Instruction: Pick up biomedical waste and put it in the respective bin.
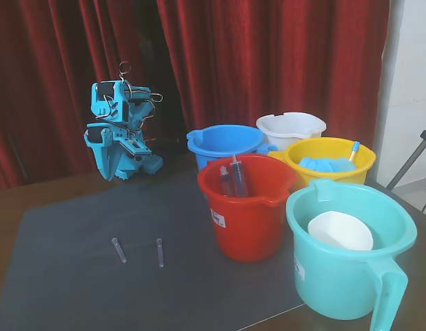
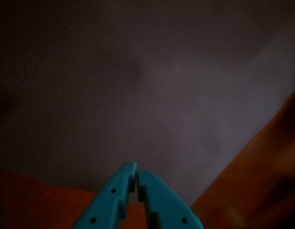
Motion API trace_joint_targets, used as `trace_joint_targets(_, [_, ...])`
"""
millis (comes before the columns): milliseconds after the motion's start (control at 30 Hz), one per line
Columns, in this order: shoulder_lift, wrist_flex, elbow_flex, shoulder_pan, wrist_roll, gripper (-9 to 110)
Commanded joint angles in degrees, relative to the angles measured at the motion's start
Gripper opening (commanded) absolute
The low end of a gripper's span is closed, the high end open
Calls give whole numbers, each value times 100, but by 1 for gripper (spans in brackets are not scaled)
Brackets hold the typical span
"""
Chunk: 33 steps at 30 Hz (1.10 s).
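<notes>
Two small clear tubes of biomedical waste lie on the dark mat in the fixed view, one (image 1: 118, 249) to the left and one (image 1: 160, 252) beside it. The white bin (image 1: 290, 127) stands at the back behind the yellow bucket. The teal arm sits folded at the mat's far left, well away from the tubes, and its gripper (image 1: 145, 164) hangs above the table by the mat's far edge. In the wrist view the gripper (image 2: 136, 168) is shut with its teal jaws touching and nothing between them, above bare mat.
A blue bucket (image 1: 224, 142), a yellow bucket (image 1: 329, 160) with blue items, a red bucket (image 1: 247, 203) holding syringes and a teal jug (image 1: 351, 255) with a white bowl crowd the right side. Red curtain behind. A tripod leg (image 1: 413, 162) stands far right.
</notes>
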Motion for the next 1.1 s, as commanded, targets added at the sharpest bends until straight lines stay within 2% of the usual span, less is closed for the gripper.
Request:
trace_joint_targets(0, [26,26,-44,-35,18,0])
trace_joint_targets(367, [26,26,-44,-26,18,0])
trace_joint_targets(633, [18,-2830,-44,-519,44,0])
trace_joint_targets(733, [-123,-4017,-26,-747,633,0])
trace_joint_targets(933, [-993,-4825,-246,-1055,1099,0])
trace_joint_targets(1067, [-2496,-4324,-1494,-1055,1116,0])
